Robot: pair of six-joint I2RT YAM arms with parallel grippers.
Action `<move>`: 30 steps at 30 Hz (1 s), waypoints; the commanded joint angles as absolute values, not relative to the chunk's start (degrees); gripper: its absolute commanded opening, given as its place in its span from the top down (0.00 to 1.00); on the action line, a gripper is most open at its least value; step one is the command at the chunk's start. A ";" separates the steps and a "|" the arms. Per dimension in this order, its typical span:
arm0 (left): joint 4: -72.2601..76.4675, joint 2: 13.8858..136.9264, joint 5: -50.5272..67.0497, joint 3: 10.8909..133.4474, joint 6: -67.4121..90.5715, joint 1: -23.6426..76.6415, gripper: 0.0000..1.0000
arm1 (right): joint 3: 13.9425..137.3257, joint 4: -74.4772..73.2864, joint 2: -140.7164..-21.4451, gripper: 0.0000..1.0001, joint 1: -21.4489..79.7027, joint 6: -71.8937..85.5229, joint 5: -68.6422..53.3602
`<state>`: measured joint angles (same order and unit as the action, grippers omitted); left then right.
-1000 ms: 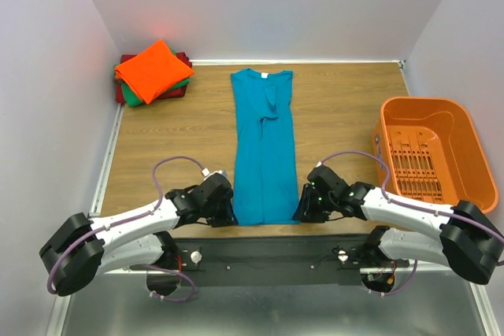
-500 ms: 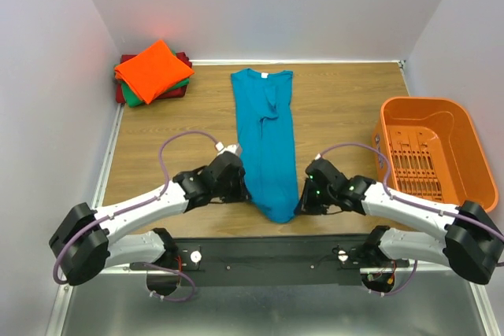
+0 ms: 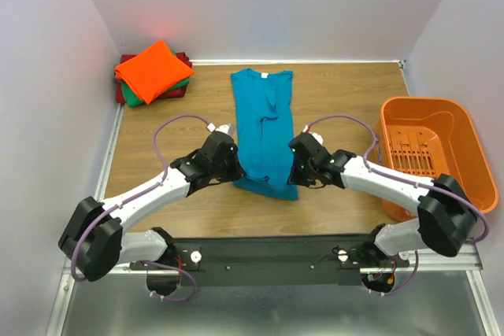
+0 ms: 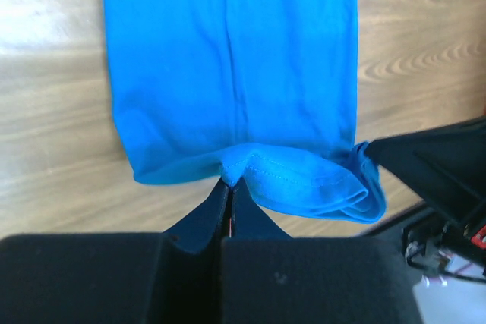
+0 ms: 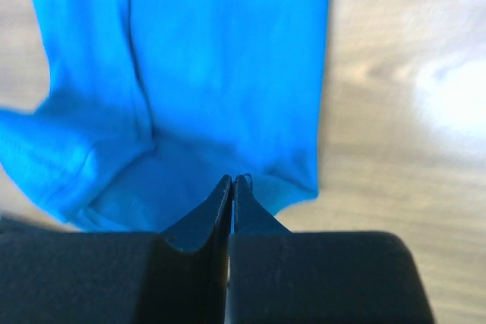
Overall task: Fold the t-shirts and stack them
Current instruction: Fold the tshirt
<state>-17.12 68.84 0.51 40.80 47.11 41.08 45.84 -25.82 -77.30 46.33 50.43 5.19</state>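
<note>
A teal-blue t-shirt (image 3: 264, 127) lies as a long narrow strip down the middle of the wooden table, collar at the far end. Its near hem is lifted and carried over the body of the strip. My left gripper (image 3: 236, 169) is shut on the hem's left corner (image 4: 241, 168). My right gripper (image 3: 294, 172) is shut on the right corner (image 5: 262, 180). Folded orange (image 3: 153, 68), green (image 3: 135, 100) and dark red (image 3: 120, 90) t-shirts lie stacked at the far left corner.
An orange slotted basket (image 3: 465, 164) stands at the right edge of the table. Grey walls close in the table on the left, back and right. Purple cables loop above both wrists.
Both grippers closed on the near hem corners, lifted them and carried them away from the front edge toward the collar. The strip now covers less of the near table.
</note>
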 commanded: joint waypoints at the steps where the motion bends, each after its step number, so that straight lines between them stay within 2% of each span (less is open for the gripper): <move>1: -12.40 71.01 1.50 41.91 44.21 38.06 1.00 | 52.11 -26.63 -83.38 0.91 44.21 46.06 14.84; 15: -6.95 92.63 -1.93 58.70 42.19 29.01 1.00 | 72.67 -20.66 -106.15 0.95 35.08 39.64 22.24; 20: -7.03 100.26 -1.32 65.02 41.22 27.25 1.00 | 77.33 -19.43 -110.03 0.95 32.26 39.29 22.41; 30: -8.26 102.65 -1.41 71.36 41.66 25.67 1.00 | 80.86 -17.14 -111.70 0.95 29.27 37.88 21.36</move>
<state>-8.27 102.13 -0.38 68.55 42.59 26.26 78.43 -19.27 -110.21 30.17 39.09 19.51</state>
